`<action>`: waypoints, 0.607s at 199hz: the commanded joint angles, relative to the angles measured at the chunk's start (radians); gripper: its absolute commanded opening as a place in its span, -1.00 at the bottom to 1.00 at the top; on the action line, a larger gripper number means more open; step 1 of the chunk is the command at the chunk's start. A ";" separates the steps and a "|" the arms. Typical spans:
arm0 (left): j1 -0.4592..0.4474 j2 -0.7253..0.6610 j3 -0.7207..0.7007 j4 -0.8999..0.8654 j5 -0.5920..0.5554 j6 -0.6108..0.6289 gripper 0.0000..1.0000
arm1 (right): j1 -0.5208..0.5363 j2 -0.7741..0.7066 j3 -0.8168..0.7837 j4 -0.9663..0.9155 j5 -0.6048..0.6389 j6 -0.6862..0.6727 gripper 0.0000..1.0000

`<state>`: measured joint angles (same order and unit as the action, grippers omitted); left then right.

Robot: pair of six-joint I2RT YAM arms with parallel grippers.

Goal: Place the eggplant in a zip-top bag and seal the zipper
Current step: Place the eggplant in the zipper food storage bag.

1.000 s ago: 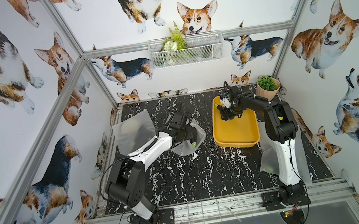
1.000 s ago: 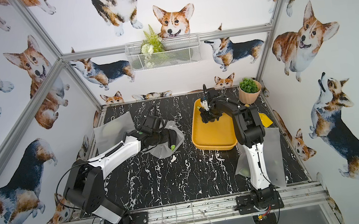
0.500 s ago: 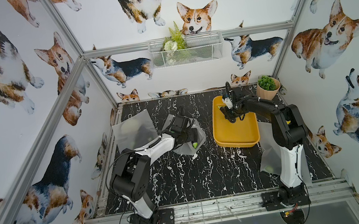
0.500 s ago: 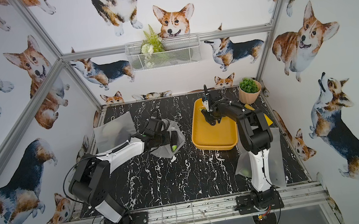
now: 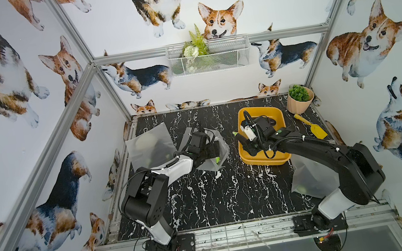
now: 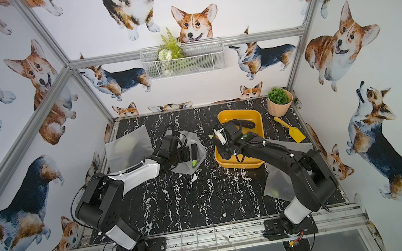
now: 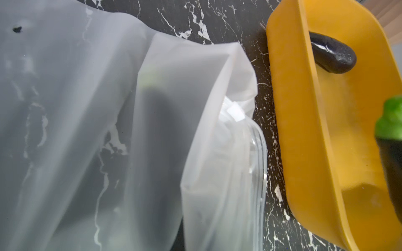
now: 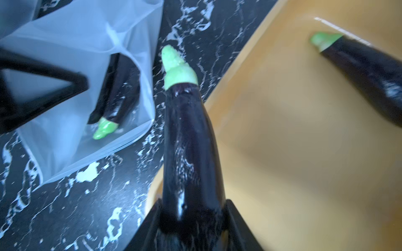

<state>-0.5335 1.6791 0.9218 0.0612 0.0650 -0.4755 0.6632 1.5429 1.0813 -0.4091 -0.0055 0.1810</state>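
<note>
My right gripper (image 8: 193, 205) is shut on a dark purple eggplant (image 8: 189, 134) with a green stem. It holds the eggplant (image 5: 240, 138) over the left rim of the yellow tray (image 5: 268, 160), stem toward the zip-top bag (image 5: 220, 142). My left gripper (image 5: 207, 153) is shut on the frosted bag (image 7: 195, 87) and holds its mouth up off the table. Its fingers are hidden behind the plastic in the left wrist view. Another eggplant (image 8: 115, 91) lies inside the bag, and its green tip (image 5: 217, 159) shows in a top view. The clear zipper strip (image 7: 260, 165) runs along the bag's edge.
A further eggplant (image 6: 247, 125) lies in the tray (image 6: 239, 164). Another frosted bag (image 5: 150, 146) lies at the back left, and one more (image 5: 312, 177) lies under my right arm. A potted plant (image 5: 299, 100) and a yellow scoop (image 5: 312, 127) stand at the back right.
My right gripper has shut on the eggplant and carried it from the back of the tray to the tray's left rim. My left arm has shifted slightly with the bag.
</note>
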 commanded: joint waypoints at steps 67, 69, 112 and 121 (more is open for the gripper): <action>-0.045 -0.147 -0.059 0.021 0.042 0.007 -1.00 | 0.156 0.124 0.054 0.088 -0.161 0.270 -0.24; -0.047 -0.150 -0.060 0.019 0.042 0.006 -1.00 | 0.155 0.126 0.056 0.089 -0.165 0.275 -0.24; -0.085 -0.222 -0.123 0.011 0.042 -0.017 -1.00 | 0.155 0.232 0.174 -0.033 -0.179 0.352 -0.21; -0.092 -0.238 -0.132 0.012 0.045 -0.025 -1.00 | 0.156 0.243 0.178 -0.031 -0.180 0.371 -0.18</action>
<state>-0.6090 1.4857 0.8124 0.0650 0.1062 -0.4759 0.8177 1.7428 1.2186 -0.3763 -0.1692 0.4675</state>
